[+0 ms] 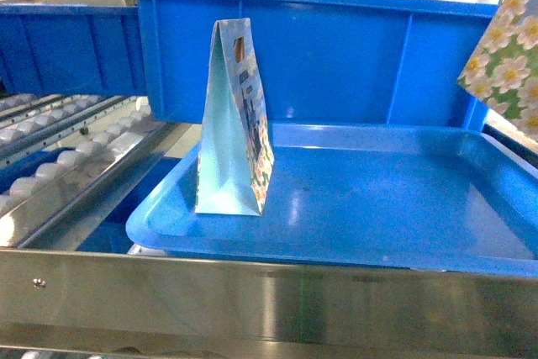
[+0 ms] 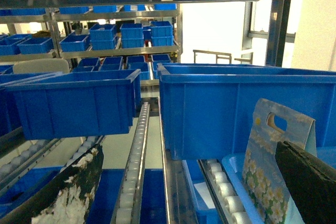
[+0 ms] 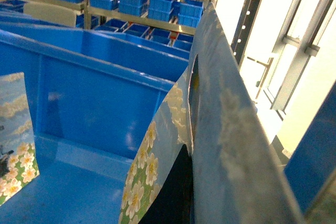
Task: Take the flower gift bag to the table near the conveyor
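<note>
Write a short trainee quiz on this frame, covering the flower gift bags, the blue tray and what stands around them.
1. True or false: the flower-printed paper gift bag on the shallow blue plastic tray lies flat on its side.
2. What stands directly behind the tray? A) a white table B) a large blue plastic bin C) a cardboard box
3. How many flower gift bags show in the head view, and where is the other one?

Key: 1 false, it stands upright. 2 B. 3 two; the second flower-printed bag hangs at the right edge, above the tray.
</note>
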